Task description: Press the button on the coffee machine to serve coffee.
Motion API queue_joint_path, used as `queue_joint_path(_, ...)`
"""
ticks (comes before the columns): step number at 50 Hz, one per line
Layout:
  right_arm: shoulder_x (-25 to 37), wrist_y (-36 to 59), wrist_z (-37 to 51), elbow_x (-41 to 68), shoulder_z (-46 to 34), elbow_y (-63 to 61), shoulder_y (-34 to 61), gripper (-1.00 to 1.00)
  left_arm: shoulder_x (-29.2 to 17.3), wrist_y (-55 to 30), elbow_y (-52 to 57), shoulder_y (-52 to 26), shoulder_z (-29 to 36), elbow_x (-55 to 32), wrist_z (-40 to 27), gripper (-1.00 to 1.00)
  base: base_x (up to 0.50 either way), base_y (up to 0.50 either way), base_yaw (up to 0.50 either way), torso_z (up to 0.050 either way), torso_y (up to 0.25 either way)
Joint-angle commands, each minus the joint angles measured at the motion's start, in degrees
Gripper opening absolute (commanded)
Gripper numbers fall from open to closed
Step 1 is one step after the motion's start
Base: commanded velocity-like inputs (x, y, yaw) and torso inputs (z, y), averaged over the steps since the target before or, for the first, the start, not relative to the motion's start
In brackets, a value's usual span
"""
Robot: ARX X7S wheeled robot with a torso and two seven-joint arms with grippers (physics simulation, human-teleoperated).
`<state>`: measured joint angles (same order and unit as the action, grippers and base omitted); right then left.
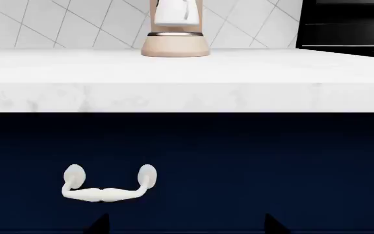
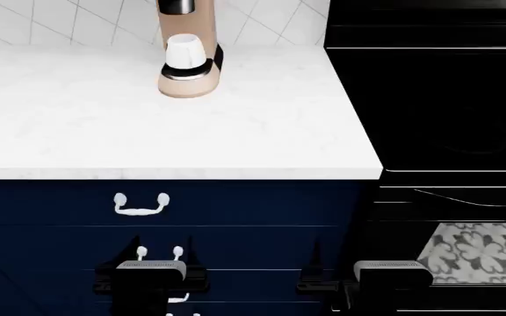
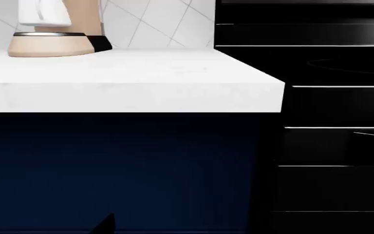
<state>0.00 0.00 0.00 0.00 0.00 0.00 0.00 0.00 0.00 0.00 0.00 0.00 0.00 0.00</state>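
The tan coffee machine (image 2: 182, 84) stands at the back of the white counter (image 2: 147, 131), with a white cup (image 2: 185, 49) on its round base. Its button is out of view in every frame. The left wrist view shows the machine's base (image 1: 174, 46) and the cup (image 1: 172, 12); in the right wrist view the base (image 3: 44, 45) sits far off to one side. Both grippers hang low in front of the navy cabinet, well below the counter. My left gripper (image 2: 163, 253) (image 1: 185, 224) is open and empty. My right gripper (image 2: 342, 260) shows one fingertip (image 3: 105, 223) set wide, so it reads as open.
A black oven (image 2: 447, 99) stands right of the counter, flush with its edge. White drawer handles (image 2: 141, 205) (image 1: 109, 187) sit on the navy cabinet front. White tiles back the counter. Patterned floor (image 2: 477, 253) shows at the lower right.
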Motion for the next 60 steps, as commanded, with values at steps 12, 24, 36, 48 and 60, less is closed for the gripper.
queue_joint_path(12,2.7,0.6,2.9,3.0,-3.6,0.3,0.2,1.00,-2.9,0.3,0.2,0.2,2.3,-3.3,-2.9,1.00,0.00,0.00,0.00,0.000,0.000)
queue_joint_path(24,3.8,-1.0,4.4,3.8,-4.8,-0.2,-0.2,1.00,-3.5,0.1,0.1,-0.3,3.6,-4.2,-4.8,1.00,0.00,0.37,0.00,0.000,0.000)
queue_joint_path(36,4.7,-0.2,5.7,4.3,-5.8,-0.7,-0.2,1.00,-4.4,1.0,-0.2,-0.2,4.4,-5.2,-5.9,1.00,0.00,0.50,0.00,0.000,0.000)
queue_joint_path(48,5.3,-0.2,7.1,5.1,-6.2,-0.2,0.0,1.00,-5.2,0.8,-0.1,-0.6,5.9,-4.3,-7.6,1.00,0.00,0.14,0.00,0.000,0.000)
queue_joint_path(60,6.0,-0.4,7.8,5.6,-7.4,0.4,0.4,1.00,-6.3,4.7,0.1,0.1,7.5,-4.6,-7.4,1.00,0.00,0.00,0.00,0.046,0.000)
